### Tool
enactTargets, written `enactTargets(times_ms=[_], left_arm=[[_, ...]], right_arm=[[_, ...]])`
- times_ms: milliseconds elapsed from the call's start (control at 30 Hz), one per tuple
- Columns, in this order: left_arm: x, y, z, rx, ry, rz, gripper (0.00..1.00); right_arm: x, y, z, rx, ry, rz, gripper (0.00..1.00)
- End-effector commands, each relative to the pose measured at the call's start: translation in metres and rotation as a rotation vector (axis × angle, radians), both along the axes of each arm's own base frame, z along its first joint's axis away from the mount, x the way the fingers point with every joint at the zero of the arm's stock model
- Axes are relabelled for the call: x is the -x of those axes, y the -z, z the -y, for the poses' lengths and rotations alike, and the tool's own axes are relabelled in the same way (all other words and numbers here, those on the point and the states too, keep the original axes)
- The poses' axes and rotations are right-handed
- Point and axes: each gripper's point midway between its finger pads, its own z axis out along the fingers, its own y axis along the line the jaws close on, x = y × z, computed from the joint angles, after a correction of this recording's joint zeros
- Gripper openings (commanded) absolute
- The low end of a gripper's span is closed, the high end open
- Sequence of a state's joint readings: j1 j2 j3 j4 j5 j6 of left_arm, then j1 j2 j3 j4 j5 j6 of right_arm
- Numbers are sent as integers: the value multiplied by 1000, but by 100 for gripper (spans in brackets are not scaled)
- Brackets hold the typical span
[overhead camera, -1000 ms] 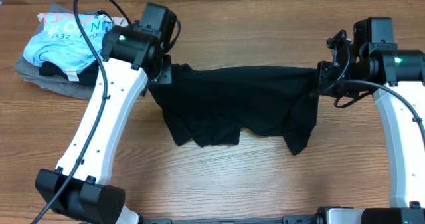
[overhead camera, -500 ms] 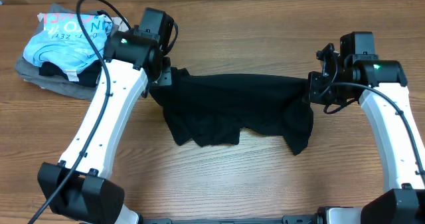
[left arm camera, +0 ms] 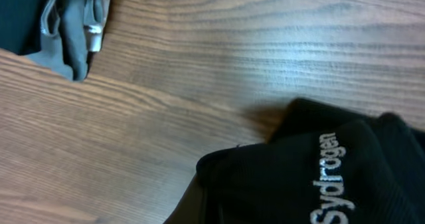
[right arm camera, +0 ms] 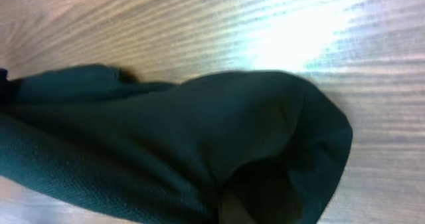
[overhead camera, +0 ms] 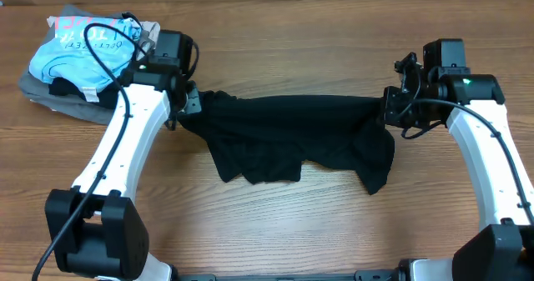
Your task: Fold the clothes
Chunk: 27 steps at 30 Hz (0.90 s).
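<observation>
The black garment [overhead camera: 292,135] hangs stretched between my two grippers across the middle of the table, its lower part bunched on the wood. My left gripper [overhead camera: 190,106] is shut on its left end; the left wrist view shows black cloth [left arm camera: 312,177] with white "Sydrogen" lettering covering the fingers. My right gripper [overhead camera: 390,107] is shut on its right end; the right wrist view shows the dark cloth [right arm camera: 166,137] folded over the jaws, which are hidden.
At the back left lies a pile: a light blue printed shirt [overhead camera: 79,52] on top of grey folded garments [overhead camera: 58,102]. A grey edge of the pile shows in the left wrist view [left arm camera: 70,31]. The wooden table [overhead camera: 292,231] extends in front.
Both grippers have moved left with the garment. The left arm swung towards the pile at the back left, the right gripper came inward, and the cloth's top edge sags a little.
</observation>
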<state>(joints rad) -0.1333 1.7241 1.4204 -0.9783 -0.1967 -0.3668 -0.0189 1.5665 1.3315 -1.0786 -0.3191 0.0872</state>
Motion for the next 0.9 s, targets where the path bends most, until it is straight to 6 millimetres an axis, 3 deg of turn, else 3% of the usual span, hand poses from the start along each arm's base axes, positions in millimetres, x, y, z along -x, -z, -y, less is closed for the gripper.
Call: enactTargets(times_ms=[0, 200, 433, 600, 767, 867], left_arm=[[-7, 4, -16, -15, -21, 23, 4], [-20, -1, -8, 5, 3, 81, 4], [-22, 0, 6, 35, 33, 88, 4], [-23, 3, 13, 34, 51, 94, 4], [-29, 7, 15, 38, 53, 121, 4], [-31, 6, 15, 38, 54, 130, 4]], right_arm=[[-11, -2, 8, 20, 34, 40, 4], [-26, -9, 8, 21, 35, 112, 5], [-52, -11, 13, 44, 45, 200, 11], [-71, 14, 15, 55, 49, 188, 12], [-105, 48, 33, 137, 92, 216, 12], [-116, 52, 37, 126, 100, 244, 12]])
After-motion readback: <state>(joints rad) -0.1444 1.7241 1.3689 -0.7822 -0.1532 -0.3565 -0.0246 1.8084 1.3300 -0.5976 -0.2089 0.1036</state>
